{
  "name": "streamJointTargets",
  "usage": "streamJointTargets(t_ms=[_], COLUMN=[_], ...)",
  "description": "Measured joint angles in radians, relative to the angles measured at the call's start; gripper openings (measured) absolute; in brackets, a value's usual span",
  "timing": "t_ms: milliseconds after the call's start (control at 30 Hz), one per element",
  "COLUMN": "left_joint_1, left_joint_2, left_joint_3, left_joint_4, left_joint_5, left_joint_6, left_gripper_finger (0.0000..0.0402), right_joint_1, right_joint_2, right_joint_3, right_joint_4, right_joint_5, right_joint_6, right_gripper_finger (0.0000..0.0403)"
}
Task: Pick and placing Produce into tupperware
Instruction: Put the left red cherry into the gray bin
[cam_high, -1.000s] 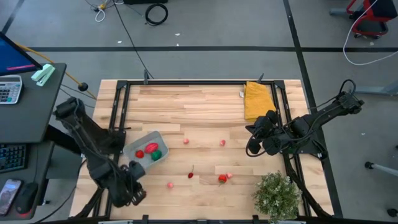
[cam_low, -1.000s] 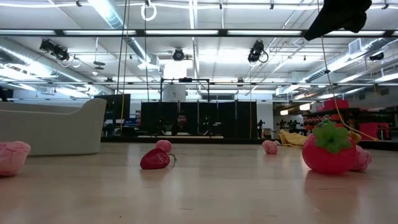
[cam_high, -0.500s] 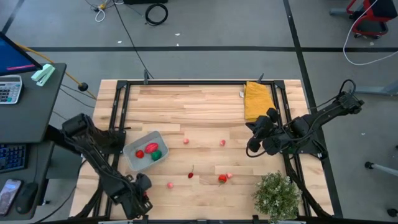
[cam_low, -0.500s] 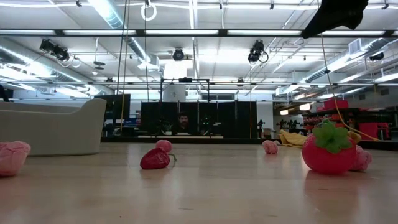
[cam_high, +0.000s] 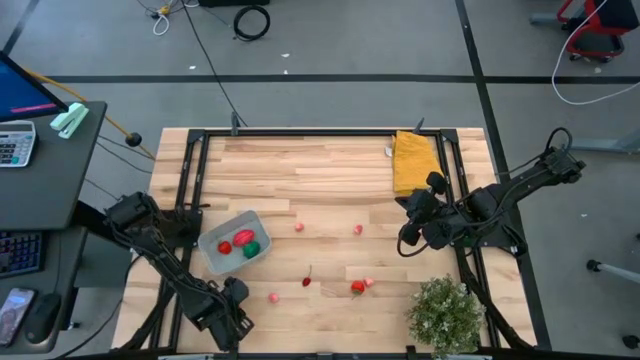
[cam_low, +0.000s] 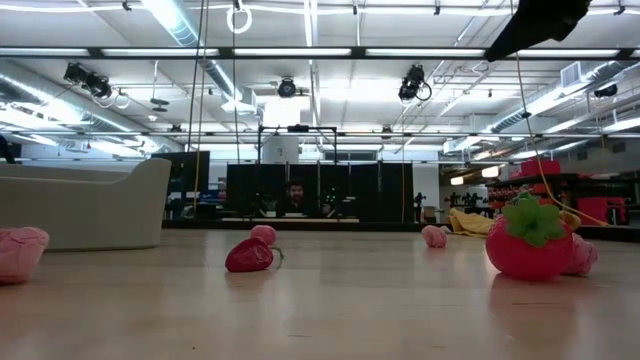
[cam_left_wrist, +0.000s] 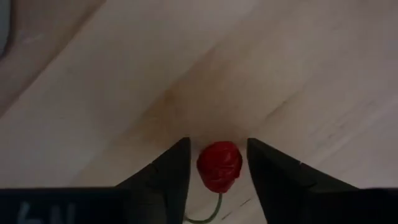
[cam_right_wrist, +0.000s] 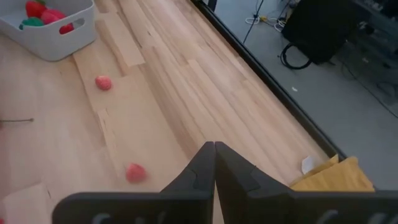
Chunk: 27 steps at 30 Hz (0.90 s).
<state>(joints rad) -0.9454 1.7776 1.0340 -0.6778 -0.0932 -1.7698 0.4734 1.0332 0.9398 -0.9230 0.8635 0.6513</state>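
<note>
The tupperware sits at the table's left with red, pink and green produce in it; it also shows in the right wrist view. My left gripper points down near the front left edge. It is open, with a finger on each side of a small red piece with a green stem that lies on the table. Loose pink and red pieces lie mid-table. My right gripper hangs shut above the table's right side, holding nothing.
A bushy green plant stands at the near right corner. A yellow folded cloth lies at the far right. Black frame rails run along the table's sides. The far middle of the wooden top is bare.
My left gripper has come down toward the table near the front edge and shifted a little to the right, ending over the small red piece.
</note>
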Motion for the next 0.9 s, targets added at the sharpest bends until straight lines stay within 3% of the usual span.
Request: streamJointTargets(t_ms=[300, 467, 567, 700, 900], left_joint_1=[0.047, 0.084, 0.123, 0.189, 0.267], left_joint_2=[0.003, 0.003, 0.003, 0.003, 0.002], left_joint_3=[0.001, 0.015, 0.066, 0.172, 0.338], left_joint_4=[0.011, 0.011, -0.008, -0.186, -0.688], left_joint_5=[-0.012, -0.061, -0.139, -0.272, -0.381], left_joint_6=[-0.019, -0.012, 0.083, 0.219, 0.238], left_gripper_finger=[0.0019, 0.0023, 0.0016, 0.0015, 0.0024], right_joint_1=[0.0, 0.0, 0.0, 0.0, 0.0], right_joint_2=[0.0, 0.0, 0.0, 0.0, 0.0], right_joint_3=[0.0, 0.0, 0.0, 0.0, 0.0], right_joint_4=[0.0, 0.0, 0.0, 0.001, 0.012], right_joint_5=[-0.004, -0.018, -0.027, -0.028, -0.028], right_joint_6=[-0.027, -0.027, -0.022, -0.017, -0.016], right_gripper_finger=[0.0018, 0.0018, 0.0018, 0.0018, 0.0018])
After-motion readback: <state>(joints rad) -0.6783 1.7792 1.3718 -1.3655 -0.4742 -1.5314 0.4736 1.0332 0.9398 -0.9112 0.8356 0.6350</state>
